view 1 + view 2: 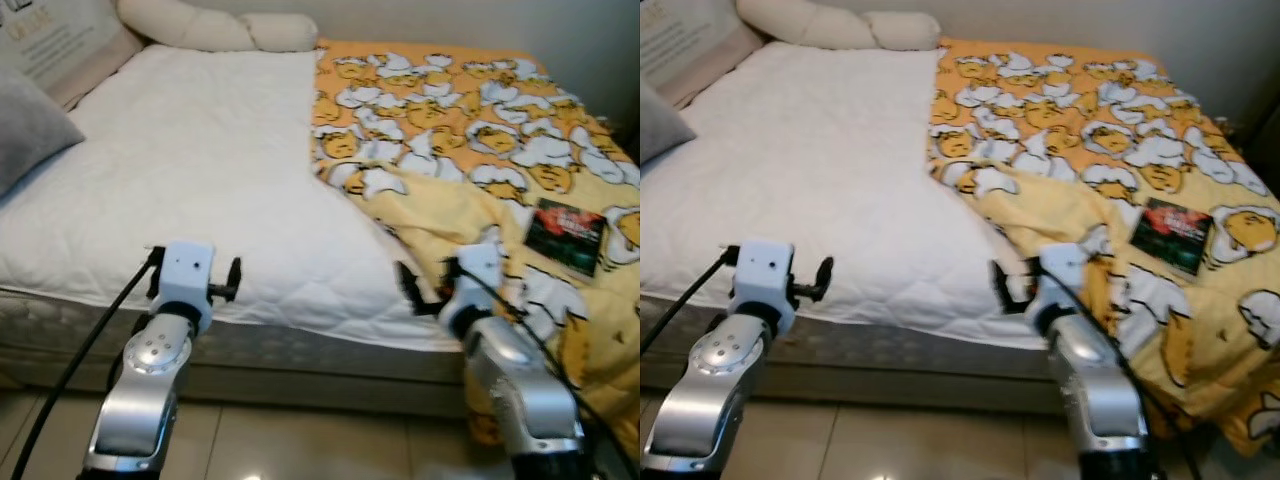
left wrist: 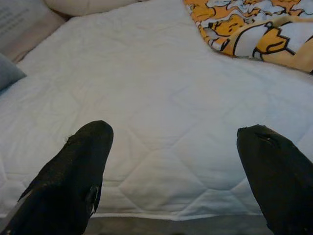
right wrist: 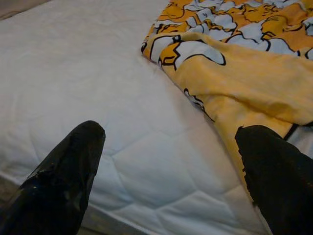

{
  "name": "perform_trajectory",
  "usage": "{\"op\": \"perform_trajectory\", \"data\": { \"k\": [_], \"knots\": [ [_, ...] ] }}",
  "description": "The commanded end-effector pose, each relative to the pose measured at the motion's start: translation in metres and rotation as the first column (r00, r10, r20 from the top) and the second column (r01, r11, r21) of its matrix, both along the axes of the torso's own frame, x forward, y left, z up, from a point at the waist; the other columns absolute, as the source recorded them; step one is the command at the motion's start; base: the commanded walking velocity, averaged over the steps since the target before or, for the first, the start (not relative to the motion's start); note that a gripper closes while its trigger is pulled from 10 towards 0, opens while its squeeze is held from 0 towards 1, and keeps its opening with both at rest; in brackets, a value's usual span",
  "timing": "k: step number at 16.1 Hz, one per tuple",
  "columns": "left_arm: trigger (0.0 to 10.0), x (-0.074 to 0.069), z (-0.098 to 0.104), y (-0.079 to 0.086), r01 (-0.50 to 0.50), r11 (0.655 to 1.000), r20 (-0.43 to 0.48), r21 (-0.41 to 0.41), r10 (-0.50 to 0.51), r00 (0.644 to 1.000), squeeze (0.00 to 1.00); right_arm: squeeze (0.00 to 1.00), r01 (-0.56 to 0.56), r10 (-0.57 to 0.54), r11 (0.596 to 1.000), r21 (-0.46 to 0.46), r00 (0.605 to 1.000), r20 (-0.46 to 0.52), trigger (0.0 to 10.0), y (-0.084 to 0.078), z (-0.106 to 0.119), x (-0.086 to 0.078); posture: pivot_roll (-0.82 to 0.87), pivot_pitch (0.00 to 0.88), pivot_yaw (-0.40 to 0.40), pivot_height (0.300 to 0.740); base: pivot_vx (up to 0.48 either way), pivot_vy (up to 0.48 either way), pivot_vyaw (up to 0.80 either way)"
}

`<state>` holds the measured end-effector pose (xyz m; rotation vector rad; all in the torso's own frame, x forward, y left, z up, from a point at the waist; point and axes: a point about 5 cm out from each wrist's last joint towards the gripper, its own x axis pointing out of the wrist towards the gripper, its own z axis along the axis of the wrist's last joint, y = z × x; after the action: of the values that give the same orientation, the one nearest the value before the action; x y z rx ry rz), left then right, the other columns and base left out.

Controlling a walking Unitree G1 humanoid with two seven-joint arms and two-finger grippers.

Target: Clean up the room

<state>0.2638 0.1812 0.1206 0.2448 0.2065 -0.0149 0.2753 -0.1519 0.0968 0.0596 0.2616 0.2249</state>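
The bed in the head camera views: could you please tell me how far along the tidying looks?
Little looks done yet. The yellow blanket lies bunched over one side of the white mattress, with a dark book resting on it. In hand: the left gripper and right gripper hover at the mattress edge, jaws open, holding nothing. Left: spread the blanket and put the book away.

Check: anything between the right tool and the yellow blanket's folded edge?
Nothing visible. The right tool hangs open right at the yellow blanket's folded edge, with its left finger over white mattress and its right finger over the blanket. The dark book lies further right on the blanket, clear of the tool.
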Motion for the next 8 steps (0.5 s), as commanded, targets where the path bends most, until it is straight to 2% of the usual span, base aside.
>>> {"op": "perform_trajectory", "data": {
  "k": [1, 8],
  "knots": [
    [10.0, 0.0011, 0.0019, -0.0057, 0.015, 1.0, 0.008, -0.002, -0.015, 1.0, 0.9, 0.0, 0.013, -0.012, 0.999, -0.046, 1.0, 0.016, 10.0, -0.0095, 0.0041, 0.0022, -0.12, 0.0, 0.025, 0.74, 0.0, -0.48, 0.0],
    [10.0, 0.0019, 0.0026, -0.0059, 0.015, 1.0, 0.015, -0.006, -0.015, 1.0, 0.89, 0.0, 0.016, -0.015, 0.998, -0.058, 1.0, 0.027, 10.0, -0.0093, 0.0047, 0.0026, -0.11, 0.0, 0.021, 0.74, 0.0, -0.48, 0.0]
  ]
}}
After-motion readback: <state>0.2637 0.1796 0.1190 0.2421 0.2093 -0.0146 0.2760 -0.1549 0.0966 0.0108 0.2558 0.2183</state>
